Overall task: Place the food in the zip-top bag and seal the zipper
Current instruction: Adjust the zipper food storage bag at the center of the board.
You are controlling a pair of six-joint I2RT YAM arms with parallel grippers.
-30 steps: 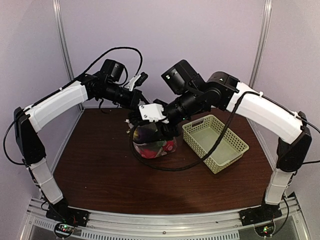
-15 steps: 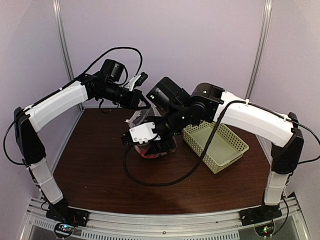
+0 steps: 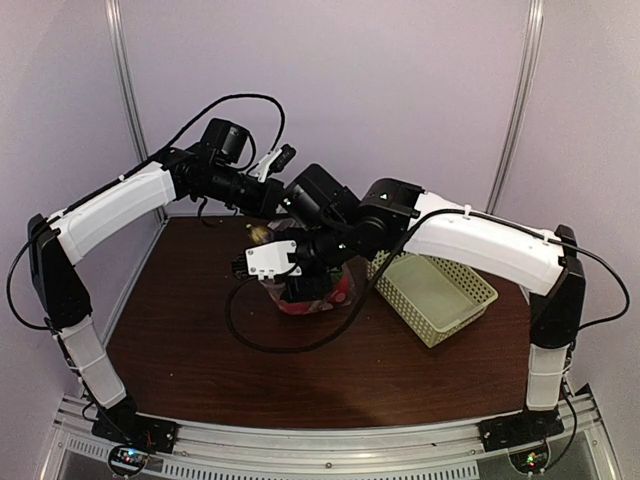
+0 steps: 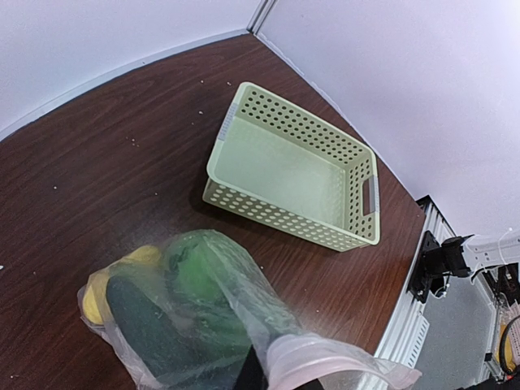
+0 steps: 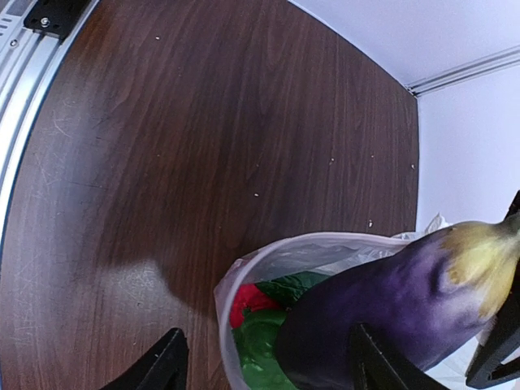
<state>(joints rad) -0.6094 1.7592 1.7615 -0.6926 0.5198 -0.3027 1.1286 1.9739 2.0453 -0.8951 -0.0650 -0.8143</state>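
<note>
Standing on the dark wooden table (image 3: 200, 330) near its middle, the zip-top bag (image 3: 322, 296) is seen with its mouth held up and unsealed. 1 edge of that mouth is pinched by the left gripper (image 3: 272, 208), whose fingers are closed on the plastic; in the left wrist view the pale strip of the zipper (image 4: 325, 356) is drawn right up to the bottom of the frame.

Through the clear plastic a dark green cucumber (image 4: 150, 333), a green round piece (image 4: 199, 272) and a yellow piece (image 4: 122, 264) can be made out. In the right wrist view a red piece (image 5: 248, 299) and more green are seen low inside the bag.

A purple eggplant (image 5: 390, 301) is lodged in the mouth, its lower end inside the rim and its yellowish end sticking out above it.

The right gripper (image 5: 268, 359) is held just over the bag, pointing down at the mouth. Its 2 fingers (image 5: 166, 367) are spread wide apart. The near finger is clear of the eggplant; whether the other one touches it cannot be told.

A pale green lattice basket (image 3: 470, 297) is set beside the bag, toward the right arm's side of the table, with nothing in it.
</note>
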